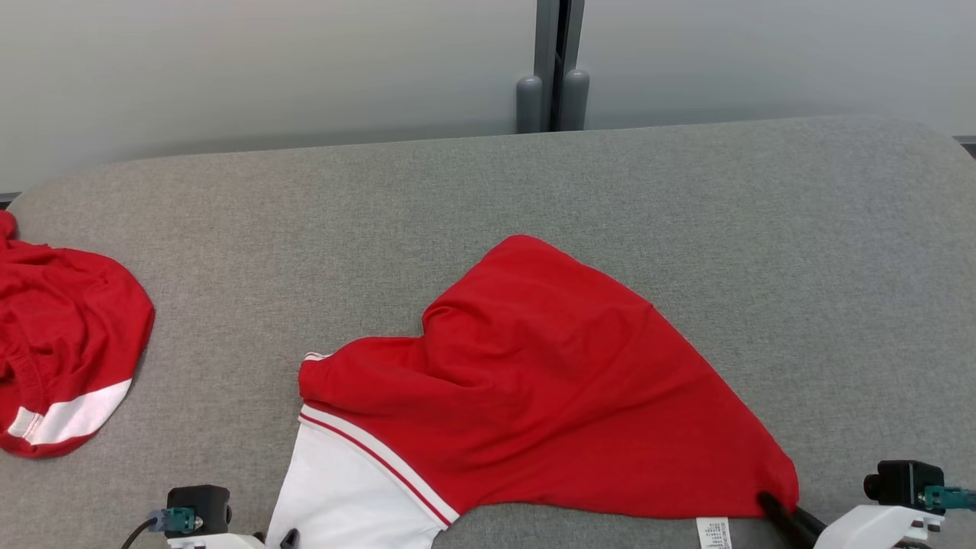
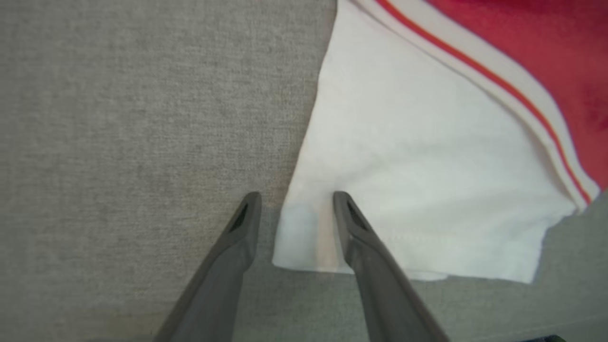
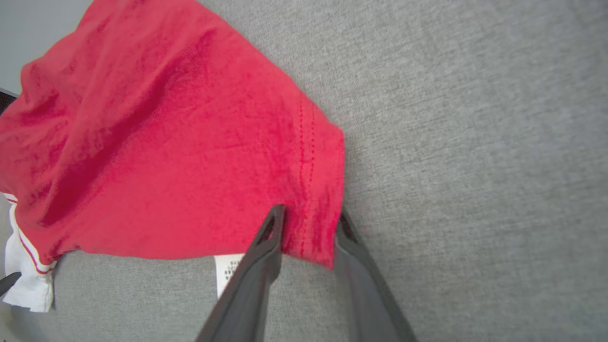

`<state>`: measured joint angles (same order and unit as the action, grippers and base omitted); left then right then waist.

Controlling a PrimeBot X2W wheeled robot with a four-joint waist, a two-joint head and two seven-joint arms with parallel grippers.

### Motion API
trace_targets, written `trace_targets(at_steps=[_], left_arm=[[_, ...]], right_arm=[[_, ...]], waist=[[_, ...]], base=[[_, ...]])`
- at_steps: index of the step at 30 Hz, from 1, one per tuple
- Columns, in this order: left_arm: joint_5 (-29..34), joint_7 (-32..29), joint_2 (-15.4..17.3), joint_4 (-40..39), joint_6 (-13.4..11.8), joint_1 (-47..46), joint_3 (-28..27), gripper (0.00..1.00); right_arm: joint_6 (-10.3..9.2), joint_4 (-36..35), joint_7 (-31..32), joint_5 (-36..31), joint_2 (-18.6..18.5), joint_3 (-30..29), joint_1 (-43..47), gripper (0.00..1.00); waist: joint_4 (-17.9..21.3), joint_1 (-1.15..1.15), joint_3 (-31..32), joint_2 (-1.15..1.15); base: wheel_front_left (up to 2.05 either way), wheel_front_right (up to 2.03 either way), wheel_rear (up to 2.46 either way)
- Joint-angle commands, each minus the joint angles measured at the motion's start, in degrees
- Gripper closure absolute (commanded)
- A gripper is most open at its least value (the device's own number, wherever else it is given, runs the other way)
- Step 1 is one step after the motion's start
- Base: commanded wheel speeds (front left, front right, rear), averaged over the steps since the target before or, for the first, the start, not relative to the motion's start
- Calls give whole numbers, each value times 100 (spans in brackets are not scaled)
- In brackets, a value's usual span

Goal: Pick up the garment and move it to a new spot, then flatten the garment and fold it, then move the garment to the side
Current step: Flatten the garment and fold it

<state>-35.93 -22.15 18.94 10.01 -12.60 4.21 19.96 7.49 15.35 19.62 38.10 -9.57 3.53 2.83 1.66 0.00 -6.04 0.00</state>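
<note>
The garment (image 1: 534,381) is a red shirt with a white, red-striped sleeve (image 1: 343,496), lying crumpled on the grey padded table (image 1: 686,198) near its front edge. In the left wrist view my left gripper (image 2: 297,197) stands open, its fingers straddling the corner of the white sleeve (image 2: 418,156), one finger on bare table and one over the cloth. My right gripper (image 3: 311,213) is at the red hem corner (image 3: 313,190) on the garment's right end, its jaws apart with the corner bunched between them. In the head view its dark fingers (image 1: 778,509) meet that corner.
A second red and white garment (image 1: 61,351) lies bunched at the table's left edge. A white care label (image 1: 713,532) sticks out under the hem by the right gripper. A grey wall with a post (image 1: 553,69) stands behind the table.
</note>
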Motion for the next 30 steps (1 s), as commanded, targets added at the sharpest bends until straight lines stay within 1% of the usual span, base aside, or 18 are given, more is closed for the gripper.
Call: trace_targets(at_steps=[1, 2, 7, 11, 16, 19, 22, 25, 28, 30], left_arm=[[-67, -74, -56, 117, 59, 5, 91, 100], [-83, -108, -52, 120, 76, 4, 107, 100], [-133, -17, -24, -109, 91, -59, 14, 100], [-316, -42, -48, -496, 142, -75, -107, 100], [-333, -76, 129, -1209, 13, -157, -306, 100], [-305, -133, 243, -1581, 1, -323, -401, 100], [-271, -212, 380, -1898, 21, -711, -514, 100], [-187, -316, 529, -2009, 107, -1351, -601, 100], [-170, -430, 651, -1787, 264, -2178, -677, 100], [-227, -481, 651, -1504, 433, -2807, -682, 100]], right_arm=[[1, 12, -48, 32, -46, 8, -75, 82], [1, 17, -69, 39, -54, 22, -81, 100], [1, -22, -239, 148, -85, 140, -88, 100], [1, -284, -395, 403, -81, 179, -144, 100], [1, -747, -543, 628, -156, 193, -215, 100], [1, -1018, -615, 753, -227, 144, -307, 100], [1, -1187, -674, 798, -333, 96, -560, 100], [2, -1227, -671, 854, -400, 122, -1063, 100], [1, -1032, -679, 919, -485, 265, -1748, 100], [2, -814, -714, 972, -539, 375, -2283, 100]], waist=[[-5, 0, 9, 0], [-10, 0, 18, 0], [-43, 0, 87, 0], [-43, 0, 153, 0], [-12, 0, 191, 0], [17, 0, 138, 0], [43, 0, -3, 0], [86, 0, -263, 0], [152, 0, -554, 0], [165, 0, -763, 0]], base=[[0, 0, 0], [0, 0, 0], [0, 0, 0], [0, 0, 0], [0, 0, 0], [0, 0, 0], [0, 0, 0], [0, 0, 0], [0, 0, 0], [0, 0, 0]])
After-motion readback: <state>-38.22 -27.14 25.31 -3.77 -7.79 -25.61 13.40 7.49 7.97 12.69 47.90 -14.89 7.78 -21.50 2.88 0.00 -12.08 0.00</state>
